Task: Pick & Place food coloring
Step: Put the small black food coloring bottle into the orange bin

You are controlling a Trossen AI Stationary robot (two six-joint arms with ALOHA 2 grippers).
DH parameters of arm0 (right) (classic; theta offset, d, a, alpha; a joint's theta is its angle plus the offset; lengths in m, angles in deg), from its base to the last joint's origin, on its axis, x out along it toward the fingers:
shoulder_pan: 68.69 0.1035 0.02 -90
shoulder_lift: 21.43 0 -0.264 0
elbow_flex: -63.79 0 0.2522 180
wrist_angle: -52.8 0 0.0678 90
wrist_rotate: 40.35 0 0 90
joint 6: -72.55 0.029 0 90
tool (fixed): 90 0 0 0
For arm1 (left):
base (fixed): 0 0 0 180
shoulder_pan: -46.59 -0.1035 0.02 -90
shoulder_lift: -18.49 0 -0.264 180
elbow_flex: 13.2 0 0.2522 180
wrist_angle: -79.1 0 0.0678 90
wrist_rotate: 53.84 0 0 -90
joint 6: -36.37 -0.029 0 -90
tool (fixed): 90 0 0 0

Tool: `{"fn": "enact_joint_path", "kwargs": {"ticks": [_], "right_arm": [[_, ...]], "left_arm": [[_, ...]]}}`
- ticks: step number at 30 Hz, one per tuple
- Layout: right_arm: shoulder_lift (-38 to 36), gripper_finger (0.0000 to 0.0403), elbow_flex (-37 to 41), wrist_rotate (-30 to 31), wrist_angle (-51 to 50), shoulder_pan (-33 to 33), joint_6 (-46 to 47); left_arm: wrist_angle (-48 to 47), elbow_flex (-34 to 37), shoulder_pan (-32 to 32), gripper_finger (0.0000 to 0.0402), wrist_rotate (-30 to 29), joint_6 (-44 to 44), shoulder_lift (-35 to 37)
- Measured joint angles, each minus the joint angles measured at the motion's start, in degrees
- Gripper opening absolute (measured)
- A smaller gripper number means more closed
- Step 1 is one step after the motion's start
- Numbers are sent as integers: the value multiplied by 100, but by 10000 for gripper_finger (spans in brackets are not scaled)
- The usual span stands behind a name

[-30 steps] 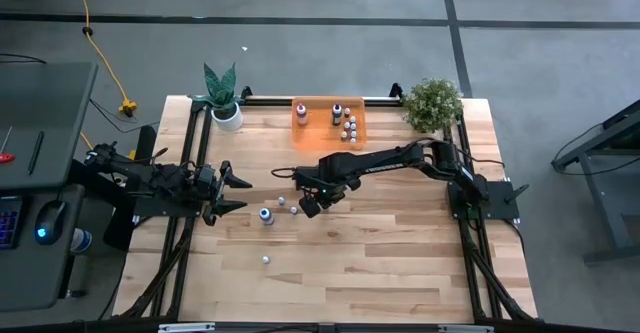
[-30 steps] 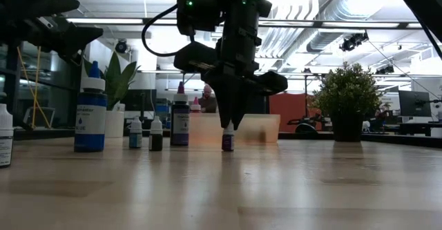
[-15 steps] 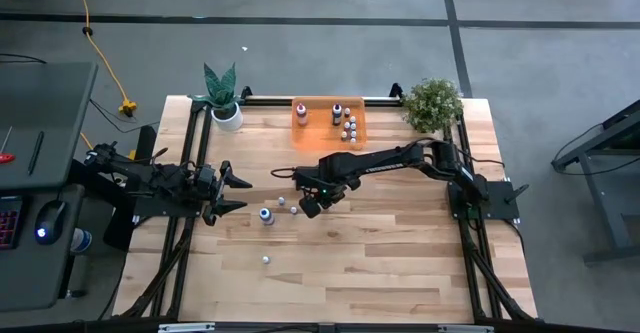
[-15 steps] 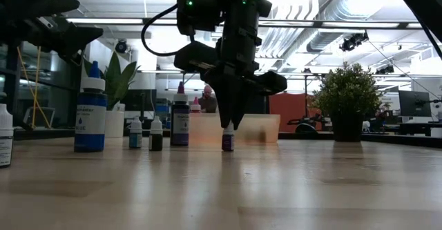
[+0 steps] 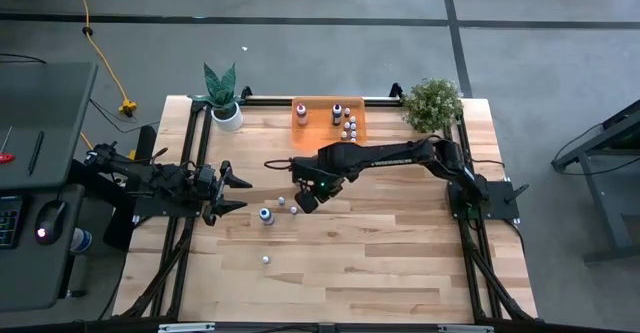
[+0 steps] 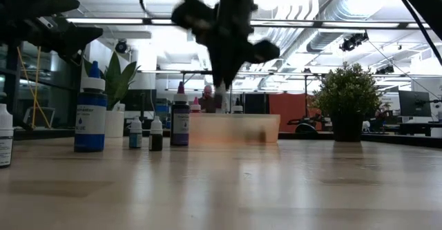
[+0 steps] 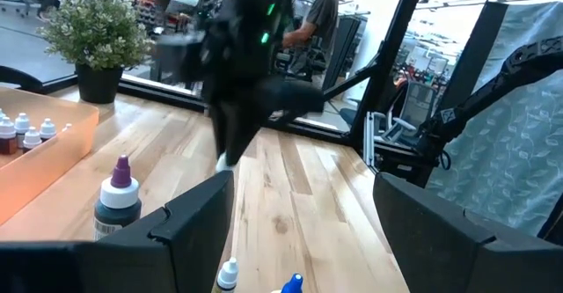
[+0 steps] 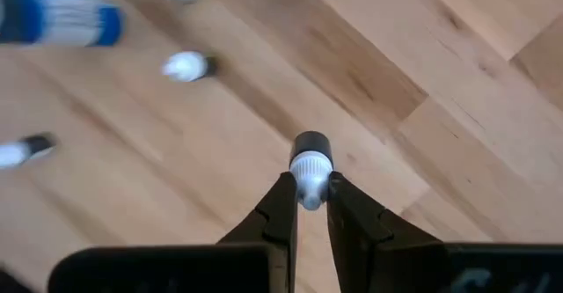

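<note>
Dark right gripper [image 8: 307, 207] pinching white-capped dropper [image 8: 310, 166], label unreadable

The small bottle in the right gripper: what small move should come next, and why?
Probably carry it toward the orange bin. The right gripper is shut on the small bottle by its cap, already lifted off the table, and other bottles stand in that bin.

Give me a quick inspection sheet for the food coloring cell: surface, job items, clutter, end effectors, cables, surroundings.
Surface: wooden table, bare planks in front.
Job's things: orange bin holds several bottles; large blue bottle and small bottles loose on the table.
Clutter: two potted plants at the back corners.
End effectors: right end effector shut on small bottle, raised off the table; left end effector open, parked at the left edge.
Cables: yellow cord on the floor.
Surroundings: person beyond the table.
</note>
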Motion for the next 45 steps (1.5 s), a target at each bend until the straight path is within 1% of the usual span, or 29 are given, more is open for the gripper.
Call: {"fn": "enact_joint_path", "kwargs": {"ticks": [4,13,16,17,18,21,23,26,29,32,34,37,40,42,45], "right_arm": [[-8,35,-689,92,-513,95,-231],[-27,35,-2163,815,-1462,267,-521],[-373,35,-1798,928,-1199,358,-869],[-503,35,-1674,1074,-1105,408,-1049],[-596,35,-1557,1276,-1048,457,-1184],[-882,35,-1140,2221,-875,620,-1301],[-1105,36,-818,2640,-541,682,-1304],[-1509,35,-155,3098,196,741,-1291],[-1933,35,772,3490,1321,817,-1387],[-2327,35,1855,3877,2863,931,-1746],[-2549,35,2593,4118,4108,1007,-2084],[-2769,35,3612,4182,6065,1100,-2587],[-2845,35,4475,4186,7886,1172,-2802],[-2851,35,4897,4193,8714,1213,-2807],[-2851,35,5310,4266,9371,1246,-2801]], "left_arm": [[0,0,1,271,0,0,0],[-1,0,-1,271,0,0,0],[-1,0,0,271,0,0,0],[-1,0,-1,271,0,0,0],[-1,0,0,271,0,0,0],[-3,0,1,271,0,0,0],[-1,0,1,271,0,0,0],[-3,0,0,271,0,0,0],[-1,0,1,271,0,0,0],[-1,0,-1,271,0,0,0],[-1,0,0,271,0,0,0],[-1,0,0,271,0,0,0],[-1,0,-1,271,0,0,0],[-1,0,-1,271,0,0,0],[-1,0,1,271,0,0,0]]}}
